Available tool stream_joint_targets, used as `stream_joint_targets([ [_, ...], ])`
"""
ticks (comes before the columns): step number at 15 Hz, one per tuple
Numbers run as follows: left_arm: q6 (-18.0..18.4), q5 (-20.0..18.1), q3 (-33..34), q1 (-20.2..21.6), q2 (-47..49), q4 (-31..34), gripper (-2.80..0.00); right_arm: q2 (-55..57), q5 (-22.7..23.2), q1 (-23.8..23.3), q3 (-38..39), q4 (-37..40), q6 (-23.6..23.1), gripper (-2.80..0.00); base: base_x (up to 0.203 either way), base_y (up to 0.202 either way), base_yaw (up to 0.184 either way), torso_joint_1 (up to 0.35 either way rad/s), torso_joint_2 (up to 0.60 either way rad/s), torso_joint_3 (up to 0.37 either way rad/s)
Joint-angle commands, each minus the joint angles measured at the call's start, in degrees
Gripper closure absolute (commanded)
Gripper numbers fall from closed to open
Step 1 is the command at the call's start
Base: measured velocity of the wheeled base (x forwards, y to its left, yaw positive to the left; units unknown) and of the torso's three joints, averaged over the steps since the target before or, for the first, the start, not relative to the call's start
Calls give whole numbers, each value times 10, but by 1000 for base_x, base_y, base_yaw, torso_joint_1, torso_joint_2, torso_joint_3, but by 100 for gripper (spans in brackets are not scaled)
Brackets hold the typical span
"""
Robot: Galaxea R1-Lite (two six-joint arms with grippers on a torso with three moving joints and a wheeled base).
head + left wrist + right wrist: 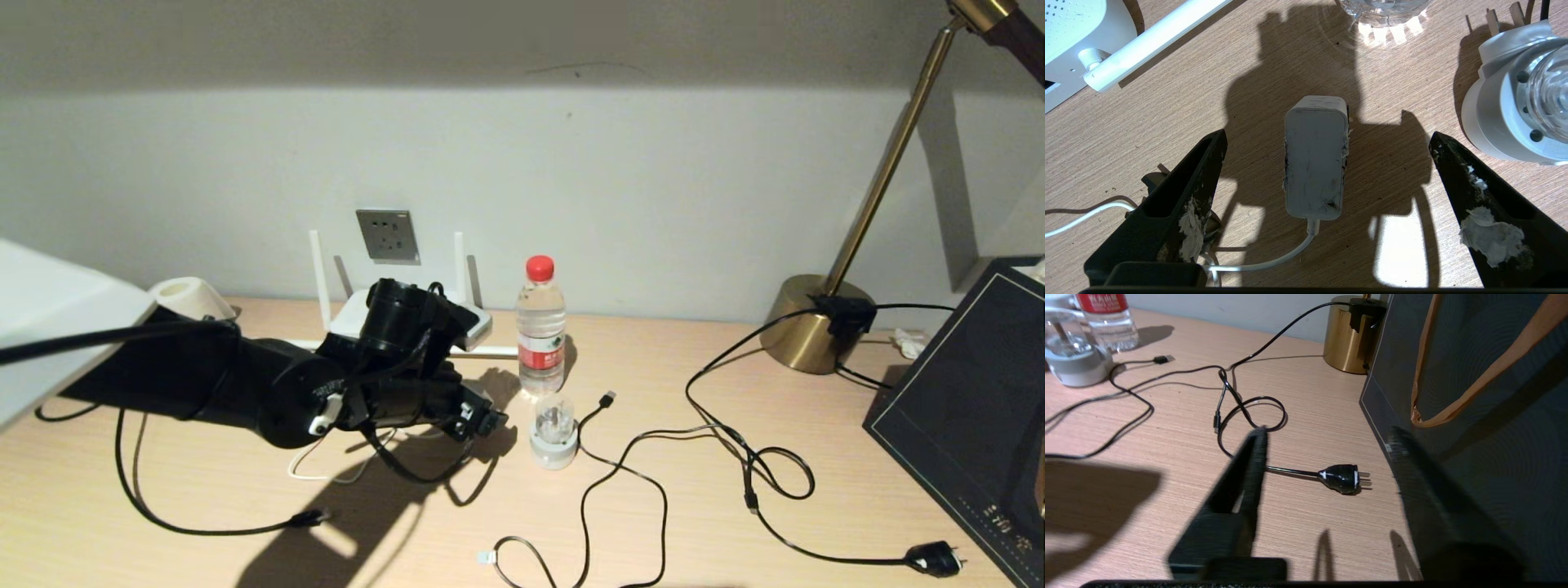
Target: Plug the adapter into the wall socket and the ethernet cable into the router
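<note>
The white adapter (pixel 1315 159) lies flat on the desk, its thin white cord (pixel 1274 261) trailing back toward the wrist. My left gripper (pixel 1327 136) is open and straddles it, each finger well clear of its sides. In the head view the left gripper (pixel 482 420) hides the adapter; only the cord (pixel 304 472) shows. The grey wall socket (pixel 388 235) sits on the wall above the white router (pixel 353 314), which my arm partly covers. The black ethernet cable (pixel 163 523) crosses the front left of the desk, plug tip (pixel 318 515) lying free. My right gripper (pixel 1327 435) hangs open, out of the head view.
A water bottle (pixel 540 327) and a round white-and-clear gadget (pixel 553 429) stand just right of the left gripper. Thin black cables (pixel 653 490), a mains plug (pixel 1345 478), a brass lamp base (pixel 808 331) and a dark bag (pixel 971 425) fill the right side.
</note>
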Motion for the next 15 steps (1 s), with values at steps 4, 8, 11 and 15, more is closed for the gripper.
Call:
stream_joint_targets([
  [4, 0, 0, 7, 0, 0, -1, -280, 0, 0, 0, 20, -2, 16, 0, 0, 0, 0, 0, 0, 0],
  [8, 8, 0, 1, 3, 8, -1, -280, 0, -2, 0, 20, -4, 30, 0, 0, 0, 0, 0, 0, 0],
  [11, 28, 0, -3, 3, 6, -1, -280, 0, -1, 0, 20, -3, 12, 0, 0, 0, 0, 0, 0, 0],
  [15, 27, 0, 18, 1, -19, -2, -280, 0, -2, 0, 20, -3, 30, 0, 0, 0, 0, 0, 0, 0],
])
